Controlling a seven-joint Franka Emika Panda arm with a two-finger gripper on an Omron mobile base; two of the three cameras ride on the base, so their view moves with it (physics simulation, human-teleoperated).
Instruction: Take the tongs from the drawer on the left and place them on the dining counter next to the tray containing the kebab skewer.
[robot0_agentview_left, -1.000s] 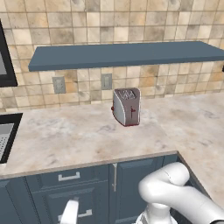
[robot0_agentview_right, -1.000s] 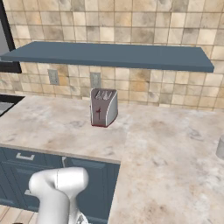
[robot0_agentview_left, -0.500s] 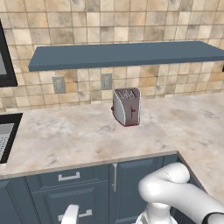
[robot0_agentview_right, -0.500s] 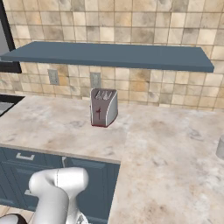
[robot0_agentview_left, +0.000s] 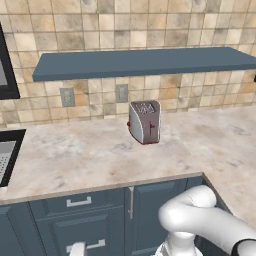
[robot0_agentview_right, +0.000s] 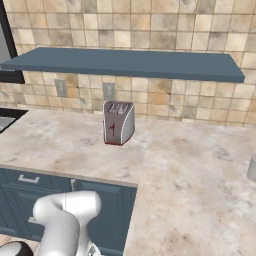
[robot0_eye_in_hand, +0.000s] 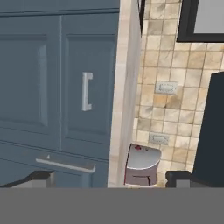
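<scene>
1. The drawer (robot0_agentview_left: 79, 201) is a shallow slate-blue front just under the worktop edge, shut, with a short horizontal silver bar handle; in the hand view (robot0_eye_in_hand: 85, 92) the picture is rolled, so the handle stands upright there.
2. Below it sits a deeper drawer (robot0_agentview_left: 85, 235) with a like handle.
3. The claw (robot0_eye_in_hand: 109, 179) is spread wide, its two dark fingertips (robot0_eye_in_hand: 41, 177) well apart and pinching nothing, set in front of the blue cabinet fronts.
4. The worktop (robot0_agentview_left: 90, 155) is beige marbled stone, running along the wall and turning toward the right.
5. A silver toaster (robot0_agentview_left: 145, 121) with a red lever stands on it near the wall.
6. Behind it are tan tiles with two grey outlets (robot0_agentview_left: 121, 93), under a long blue shelf (robot0_agentview_left: 145, 61).
</scene>
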